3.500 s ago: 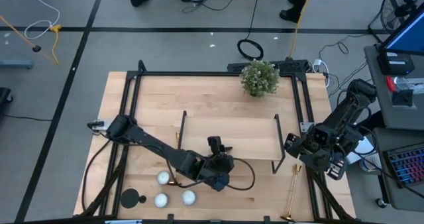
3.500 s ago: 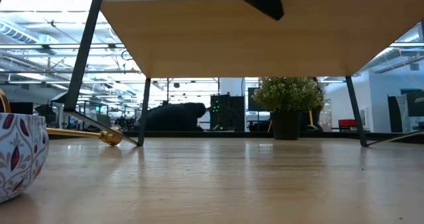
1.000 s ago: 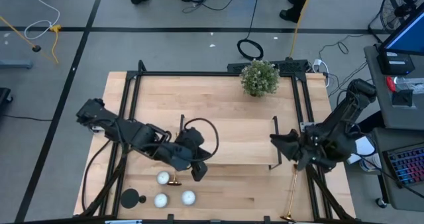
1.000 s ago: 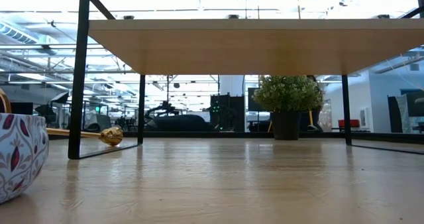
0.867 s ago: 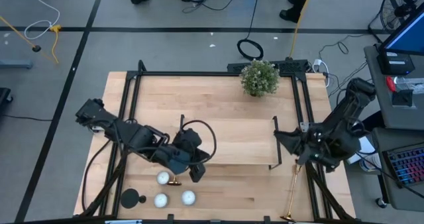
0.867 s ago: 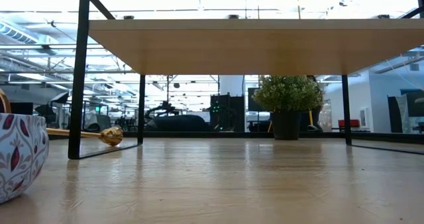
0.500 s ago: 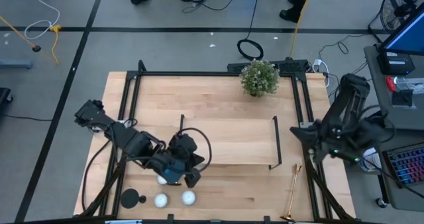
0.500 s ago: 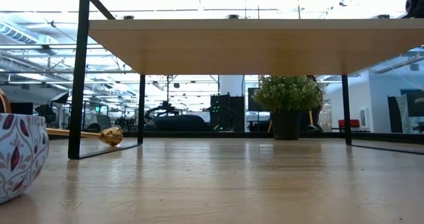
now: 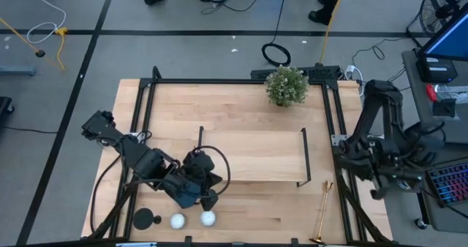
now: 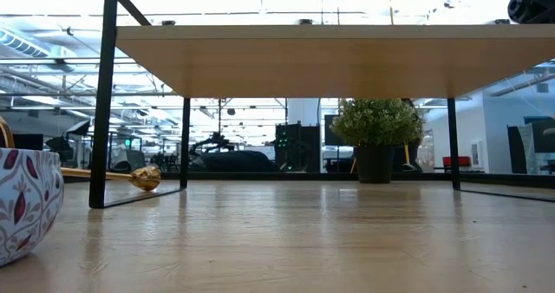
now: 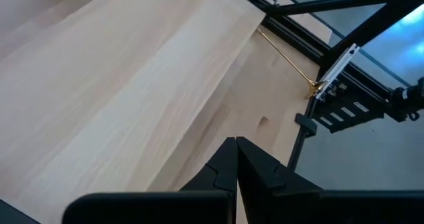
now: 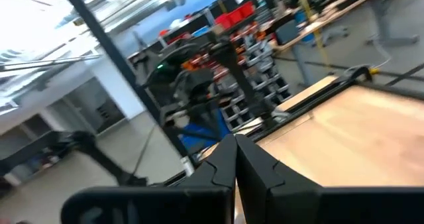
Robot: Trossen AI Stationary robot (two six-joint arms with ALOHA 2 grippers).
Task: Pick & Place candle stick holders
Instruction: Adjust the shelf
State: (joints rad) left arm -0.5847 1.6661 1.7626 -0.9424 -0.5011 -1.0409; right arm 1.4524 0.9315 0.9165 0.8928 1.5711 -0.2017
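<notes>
Between picks. Left gripper (image 9: 199,196) clenched empty, over tabletop (image 9: 241,108) near stand (image 9: 252,156) front-left corner. Right gripper (image 12: 235,159) clenched empty, right of stand. Gold candlestick (image 9: 322,212) lying flat beside stand's right leg. Next: reopen, descend onto it.

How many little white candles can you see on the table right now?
2 white candles, both at the front edge: one beside the black holder, the other by the left tool, whose arm may hide more.

A robotics lab or workshop; a wooden table (image 9: 241,123) in a black frame stands on grey concrete floor (image 9: 88,50) with loose cables (image 9: 44,28); shelving racks (image 12: 258,78) and glazed partitions fill the background.
</notes>
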